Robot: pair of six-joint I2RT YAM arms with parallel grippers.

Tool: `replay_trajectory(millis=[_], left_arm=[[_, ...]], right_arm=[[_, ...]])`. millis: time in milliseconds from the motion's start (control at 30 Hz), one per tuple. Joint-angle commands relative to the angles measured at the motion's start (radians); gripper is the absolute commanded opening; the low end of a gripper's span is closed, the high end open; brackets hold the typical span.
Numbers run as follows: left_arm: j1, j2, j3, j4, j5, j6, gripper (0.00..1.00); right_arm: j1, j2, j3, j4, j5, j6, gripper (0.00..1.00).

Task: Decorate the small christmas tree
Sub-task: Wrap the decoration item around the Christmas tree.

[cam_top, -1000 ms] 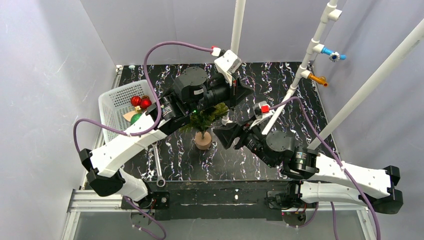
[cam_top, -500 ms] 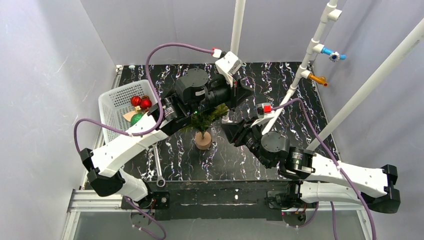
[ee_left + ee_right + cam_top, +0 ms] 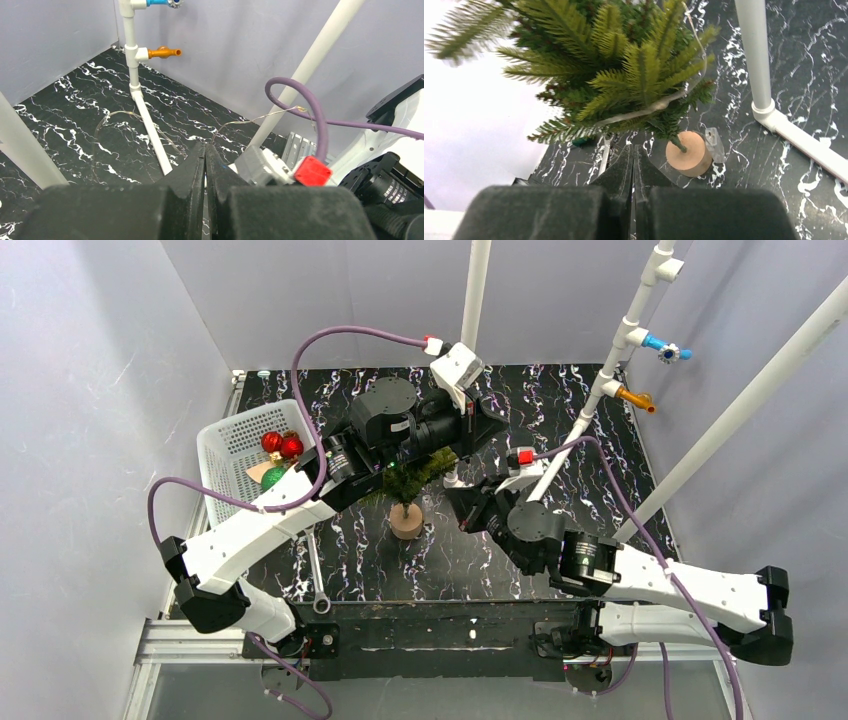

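My guess is the step in hand is winding a thin wire (image 3: 260,117) round the small christmas tree (image 3: 408,480). I'd feed the slack gently, so the light tree doesn't tip on its round wooden base (image 3: 406,522).

At the far left, the white basket (image 3: 225,445) holds 2 red baubles (image 3: 281,444) and a green one.

Next along is the left gripper (image 3: 205,146), above the tree and beyond it. Its fingers are pressed together, and the wire seems to run out from their tips. Keeping that end high should let the strand settle into the branches rather than drag over them.

The tree stands on its base mid-table, with its crown under the left arm.

The right gripper (image 3: 633,150) is just to the tree's right, low down with its 2 fingers together. I cannot tell whether they pinch the wire. The base sits near those fingertips, and a strand lies across the lower branches above them.
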Motion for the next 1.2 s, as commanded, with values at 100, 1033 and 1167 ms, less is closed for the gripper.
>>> replay_trajectory(millis=[100,1033,1167], left_arm=[[0.0,-0.062,-0.007,0.043,0.0,0.031,0.0],[0.015,0.001,0.058,0.12,-0.033,0.263,0.0],[0.026,0.008,0.051,0.152,-0.044,0.263,0.0]], right_arm=[[-0.008,-0.008,0.024,-0.161,0.134,0.164,0.01],[-0.106,-0.094,-0.013,-0.192,0.215,0.09,0.01],[-0.209,-0.082,-0.027,-0.149,0.106,0.072,0.01]])
